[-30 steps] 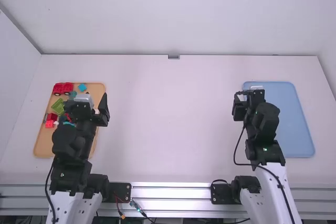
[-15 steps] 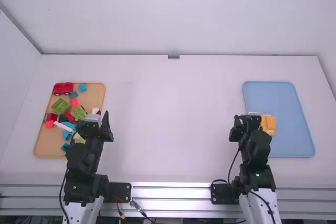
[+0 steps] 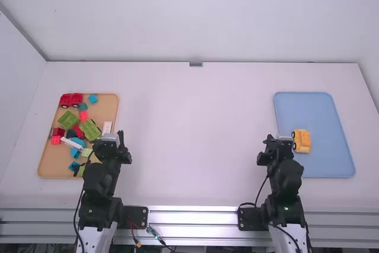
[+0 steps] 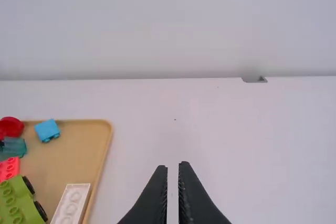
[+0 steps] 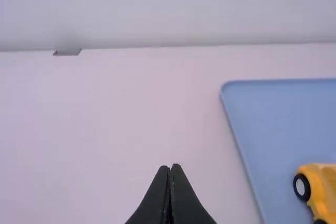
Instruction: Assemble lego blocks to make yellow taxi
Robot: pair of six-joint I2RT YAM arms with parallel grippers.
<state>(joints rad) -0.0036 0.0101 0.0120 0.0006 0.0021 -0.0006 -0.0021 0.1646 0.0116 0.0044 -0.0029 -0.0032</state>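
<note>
— Since a second ago, both your arms have drawn back toward their bases, and the yellow taxi has come into full sight.

— What do your pincers hold?

— Nothing. Your left gripper [image 3: 111, 144] has its fingers a narrow gap apart; your right gripper [image 3: 277, 145] has its fingers pressed together.

— And your taxi?

— Your yellow taxi [image 3: 301, 141] sits on the blue tray [image 3: 323, 170], near the edge facing the middle of the table. Its body is yellow and blocky, with black wheels along the side toward mid-table; the right wrist view gives you a pale hub on one.

— Farther out?

— Across the white table [image 3: 195, 140] you have the tan tray [image 3: 47, 167], bearing a red vehicle [image 3: 71, 100], a studded white brick [image 4: 71, 203], a small blue block [image 3: 93, 98] and green pieces [image 3: 68, 119].
</note>
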